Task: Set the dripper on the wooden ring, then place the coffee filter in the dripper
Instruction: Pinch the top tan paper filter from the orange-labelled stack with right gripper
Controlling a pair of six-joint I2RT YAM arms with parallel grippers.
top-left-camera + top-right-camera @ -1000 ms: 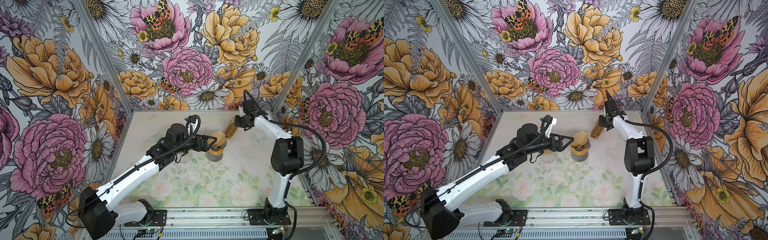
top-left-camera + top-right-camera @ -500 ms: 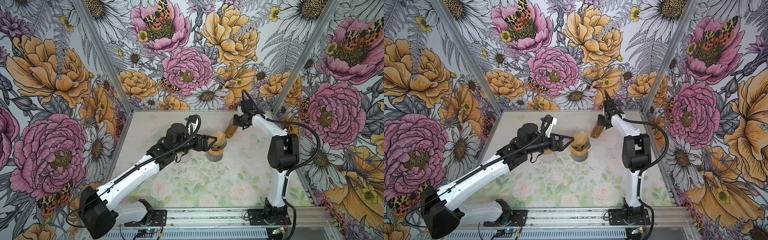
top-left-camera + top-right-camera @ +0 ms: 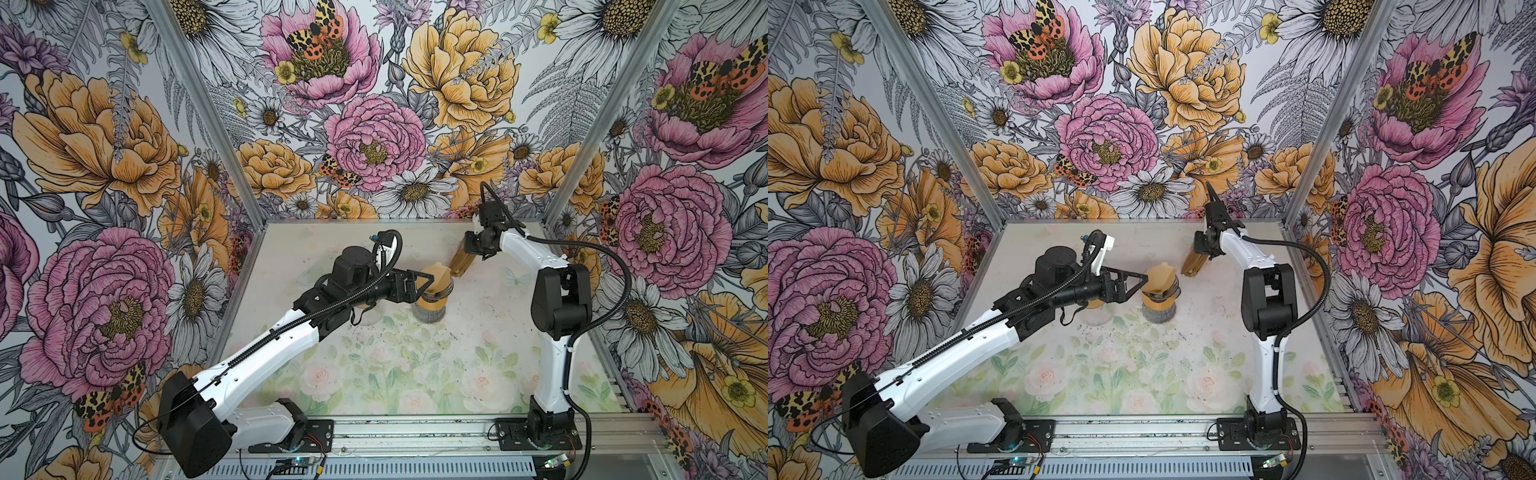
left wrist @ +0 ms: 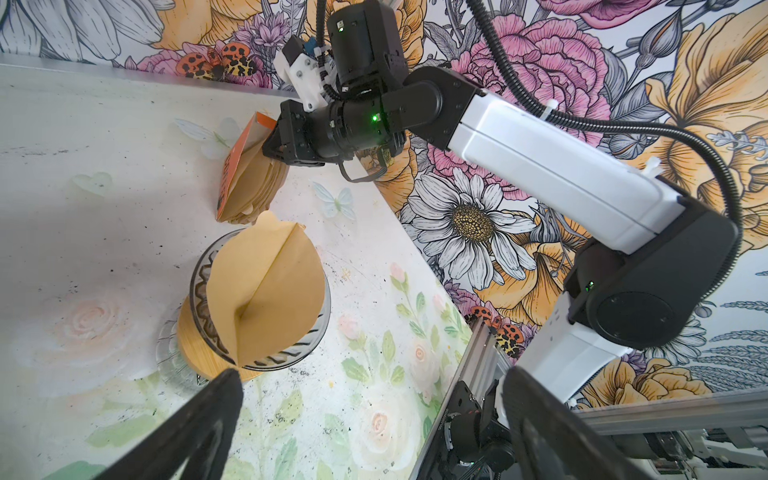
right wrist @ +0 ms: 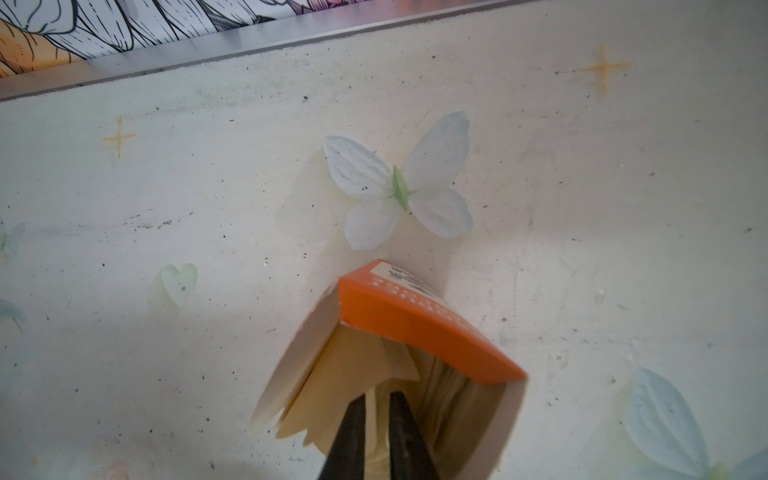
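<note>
Coffee filter [image 4: 266,291] stands unseated in glass dripper [image 4: 199,268]; spread left end effector [image 4: 370,376] may snag it out. Right end effector [image 5: 377,399] reaches into boxed filters [image 5: 357,361].

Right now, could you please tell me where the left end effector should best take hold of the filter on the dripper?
Likely the raised centre fold of the filter, near its pointed end, pinched across both faces, coming from the left end effector. That fold stands off the dripper, while the faces slope down to the rim. The end effector is open, one finger beside the point.
</note>
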